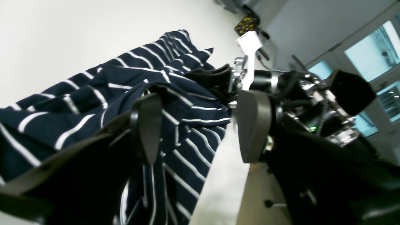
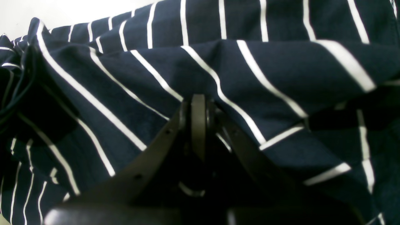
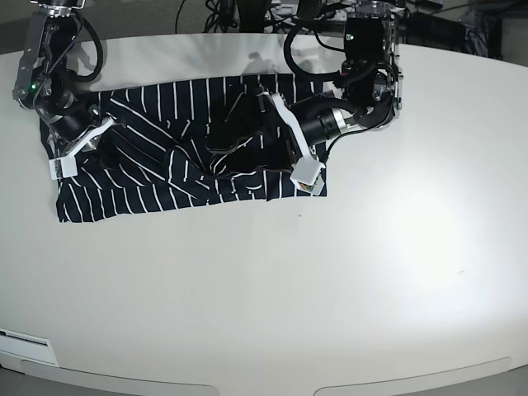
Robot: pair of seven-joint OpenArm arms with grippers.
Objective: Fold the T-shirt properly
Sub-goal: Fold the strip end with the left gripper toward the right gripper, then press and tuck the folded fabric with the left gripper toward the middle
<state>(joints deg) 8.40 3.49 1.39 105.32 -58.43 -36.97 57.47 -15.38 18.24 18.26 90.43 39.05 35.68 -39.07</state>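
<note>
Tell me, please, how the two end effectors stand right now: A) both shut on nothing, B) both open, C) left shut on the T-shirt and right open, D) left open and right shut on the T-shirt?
D: the left end effector has its fingers spread wide over the T-shirt, while the right end effector is pinched shut on a fold of the striped fabric.

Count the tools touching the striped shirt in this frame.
2. The right tool, shut on a fold, sits at the T-shirt's left end in the base view. The left tool, jaws wide, reaches over its middle-right; contact is unclear.
</note>
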